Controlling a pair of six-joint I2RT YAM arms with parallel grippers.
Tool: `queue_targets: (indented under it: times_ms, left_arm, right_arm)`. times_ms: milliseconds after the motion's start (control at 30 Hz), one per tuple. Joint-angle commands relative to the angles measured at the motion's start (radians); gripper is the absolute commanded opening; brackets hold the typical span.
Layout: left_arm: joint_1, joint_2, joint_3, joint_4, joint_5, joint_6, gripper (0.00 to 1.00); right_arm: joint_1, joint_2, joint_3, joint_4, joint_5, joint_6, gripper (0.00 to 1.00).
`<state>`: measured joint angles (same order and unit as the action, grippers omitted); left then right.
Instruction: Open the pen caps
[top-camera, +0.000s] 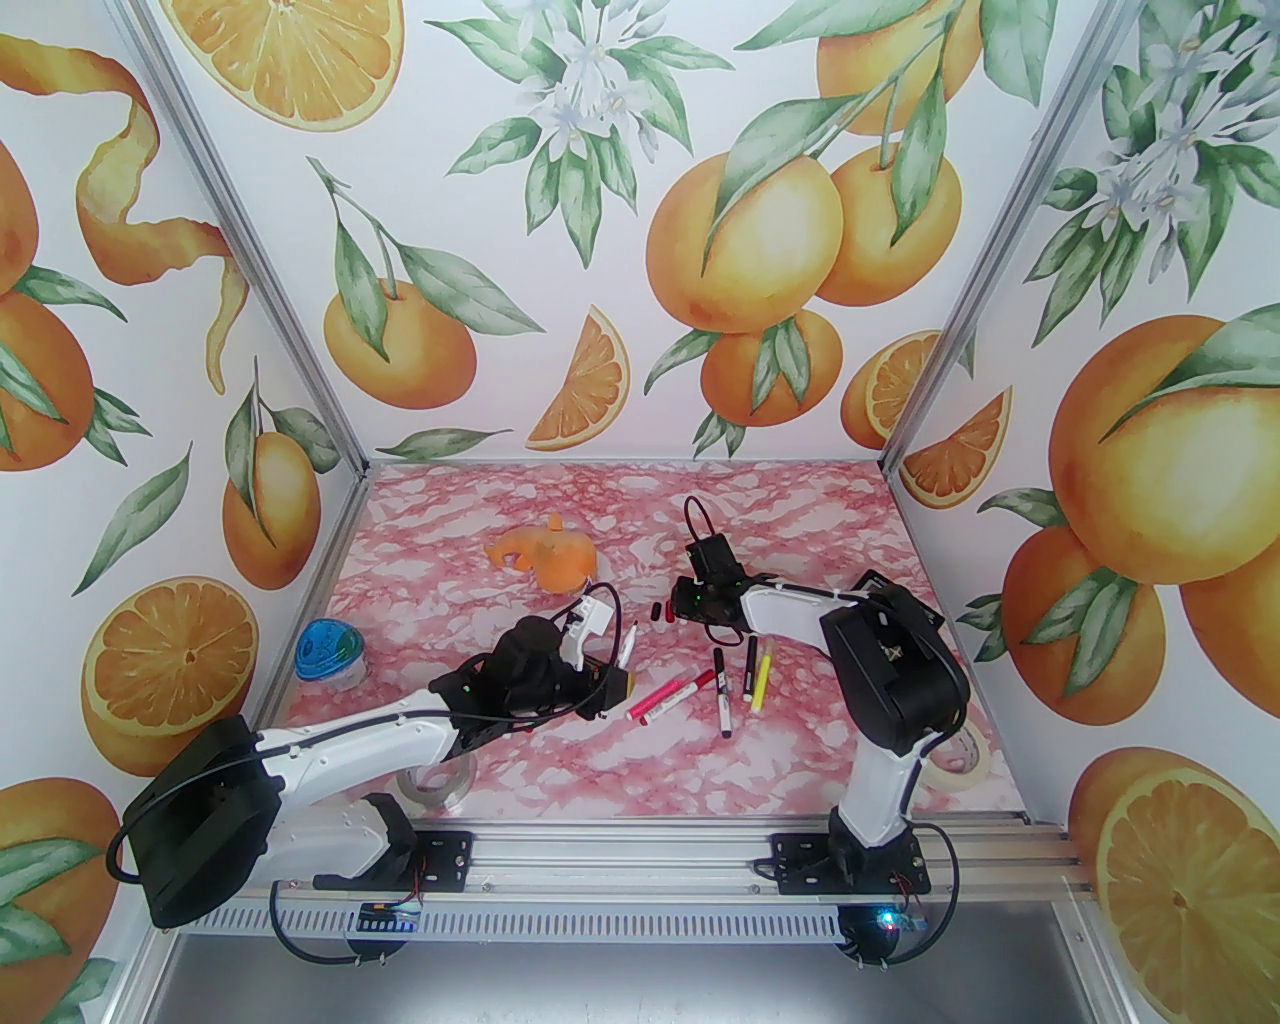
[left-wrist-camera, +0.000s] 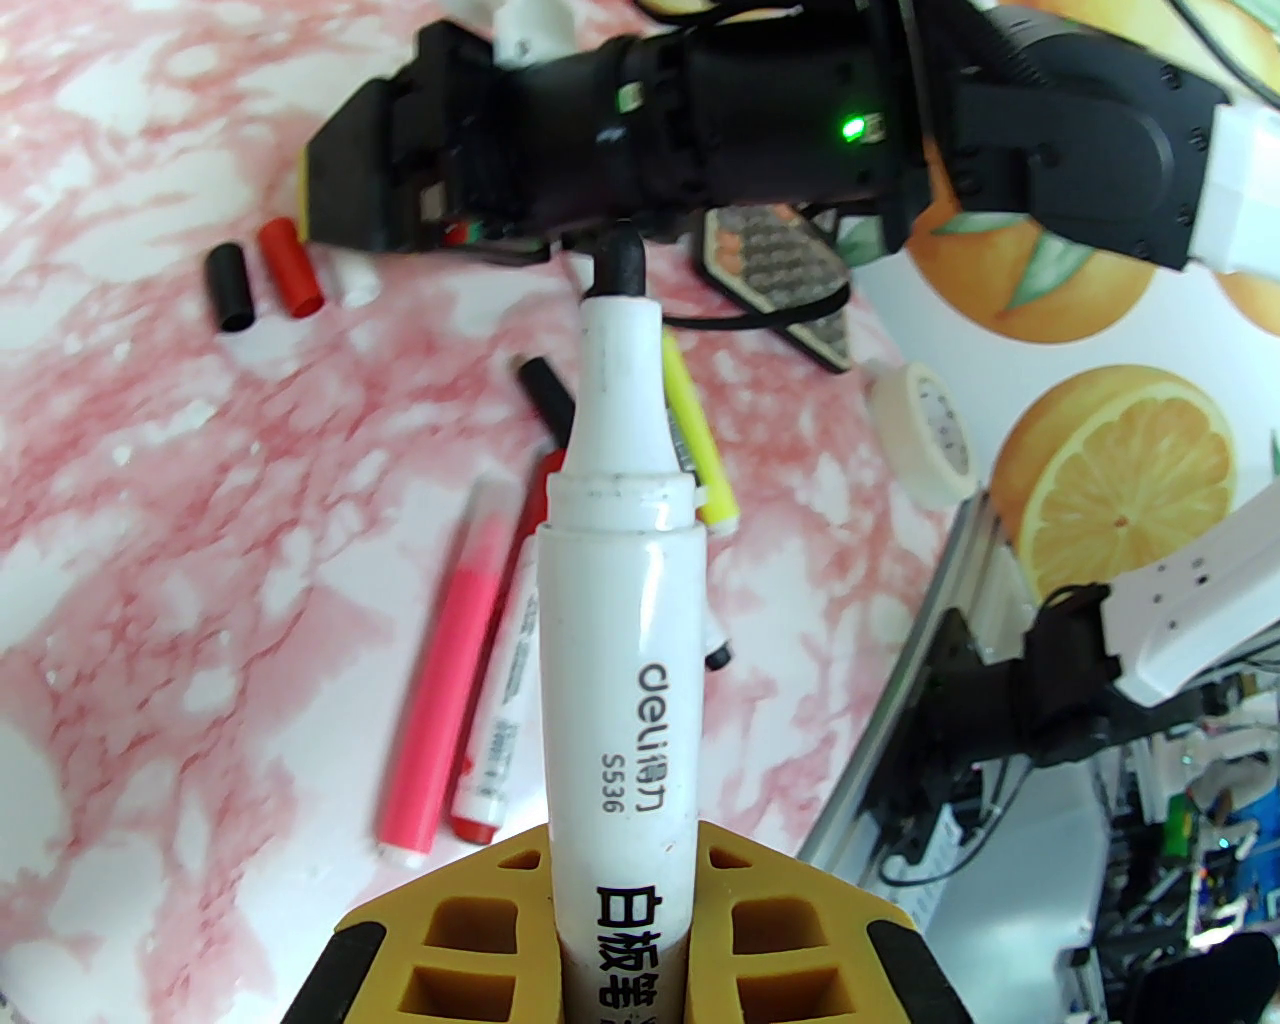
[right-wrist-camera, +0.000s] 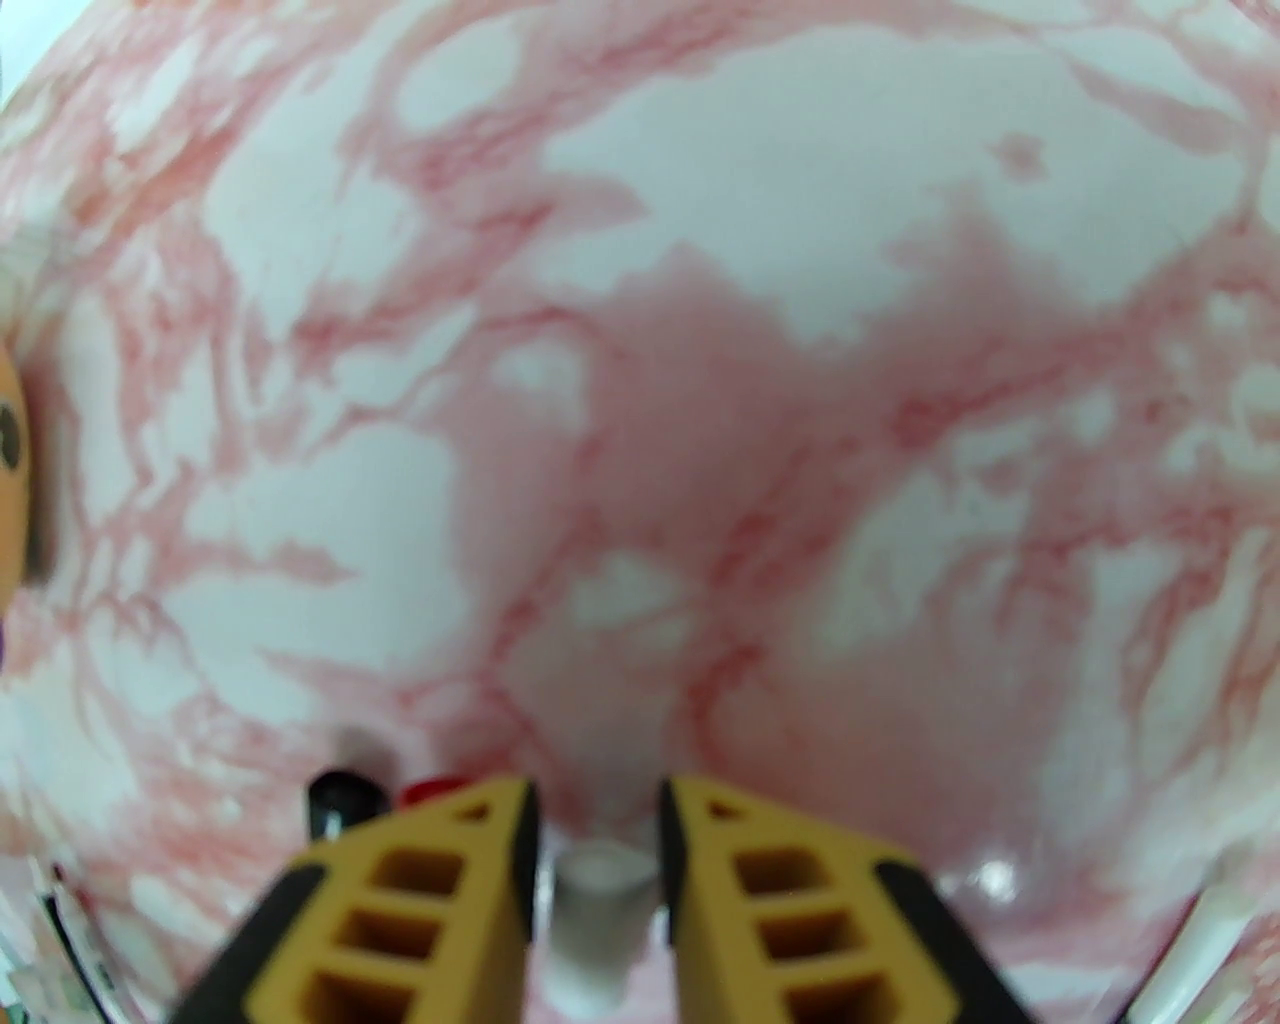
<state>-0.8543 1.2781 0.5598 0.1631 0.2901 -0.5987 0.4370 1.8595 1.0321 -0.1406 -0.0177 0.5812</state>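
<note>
Nearest the bases, the left tool (left-wrist-camera: 625, 930) clamps a white marker (left-wrist-camera: 620, 620), its bared tip pointing outward — the pull already done, I judge. Beyond lie spare pens (top-camera: 655, 700) on the bench (top-camera: 560, 790). Farthest, the right tool (right-wrist-camera: 598, 830) stands narrow about the white cap (right-wrist-camera: 598, 900) beside the red cap (left-wrist-camera: 290, 265); gripping or freed, I cannot tell.

A pink-and-white marbled counter (top-camera: 560, 780) lay between walls papered with painted oranges, leaves and blossoms (top-camera: 640, 250). Toward the back sat a lumpy orange plastic toy (top-camera: 548, 560). Near the left edge stood a small clear jar with a blue lid (top-camera: 328, 655). A greyish roll of tape (top-camera: 440, 795) lay flat by the front left edge. A cream roll of masking tape (left-wrist-camera: 925, 432) lay at the front right, near a flat black device with rows of brown keys (left-wrist-camera: 775, 265).
</note>
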Motion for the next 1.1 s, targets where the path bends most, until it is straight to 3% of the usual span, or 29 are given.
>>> queue_targets:
  times_ms: [0, 333, 500, 900, 1067]
  left_arm:
    - [-0.019, 0.006, 0.01, -0.085, -0.101, 0.012, 0.0]
    - [-0.057, 0.007, 0.054, -0.355, -0.391, -0.105, 0.0]
    - [-0.072, 0.03, 0.089, -0.491, -0.509, -0.17, 0.0]
    - [-0.075, 0.197, 0.171, -0.554, -0.594, -0.17, 0.01]
    - [-0.065, 0.251, 0.211, -0.586, -0.62, -0.161, 0.01]
  right_arm:
    - [-0.004, -0.075, -0.017, -0.001, 0.0, -0.02, 0.3]
    - [0.032, -0.266, -0.157, 0.023, -0.043, -0.063, 0.39]
    - [0.077, -0.389, -0.262, 0.062, -0.092, -0.059, 0.51]
    - [0.12, -0.669, -0.423, 0.084, -0.264, -0.038, 0.98]
    - [0.133, -0.722, -0.45, 0.063, -0.271, -0.027, 1.0]
